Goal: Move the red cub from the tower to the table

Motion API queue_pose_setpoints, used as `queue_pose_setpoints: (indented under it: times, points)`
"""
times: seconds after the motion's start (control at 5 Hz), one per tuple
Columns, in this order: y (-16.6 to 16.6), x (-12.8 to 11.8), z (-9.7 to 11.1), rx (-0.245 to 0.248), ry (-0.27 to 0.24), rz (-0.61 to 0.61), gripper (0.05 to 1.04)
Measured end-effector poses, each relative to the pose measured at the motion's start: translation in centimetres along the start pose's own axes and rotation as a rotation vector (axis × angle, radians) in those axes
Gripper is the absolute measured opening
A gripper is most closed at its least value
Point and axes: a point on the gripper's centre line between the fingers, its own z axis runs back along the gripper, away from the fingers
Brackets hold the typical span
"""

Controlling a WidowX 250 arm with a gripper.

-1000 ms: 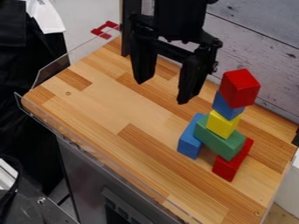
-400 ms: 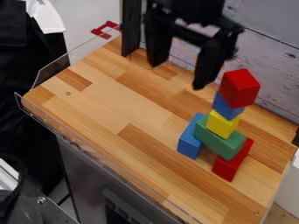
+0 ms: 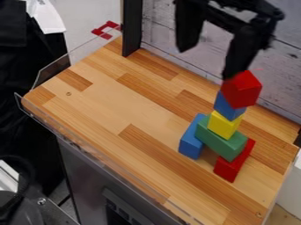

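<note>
Cube (image 3: 241,90) (red) tops the tower (image 3: 223,125).

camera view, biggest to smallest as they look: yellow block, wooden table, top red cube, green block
1. Wooden table
2. Top red cube and green block: too close to rank
3. Yellow block

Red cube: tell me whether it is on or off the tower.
On: the red cube sits atop the small blue block, topping the tower.

The gripper (image 3: 208,63) is blurred, and the top edge cuts it; the bottom edge cuts also the table (image 3: 117,110).
</note>
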Motion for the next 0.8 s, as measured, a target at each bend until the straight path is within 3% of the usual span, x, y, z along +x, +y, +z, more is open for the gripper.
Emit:
queue_pose_setpoints:
  times: [0.4, 0.8]
  points:
    - [-2.8, 2.8, -0.6, 0.012, 0.026, -0.128, 1.001]
    - [-2.9, 3.4, -2.0, -0.028, 0.071, -0.139, 1.001]
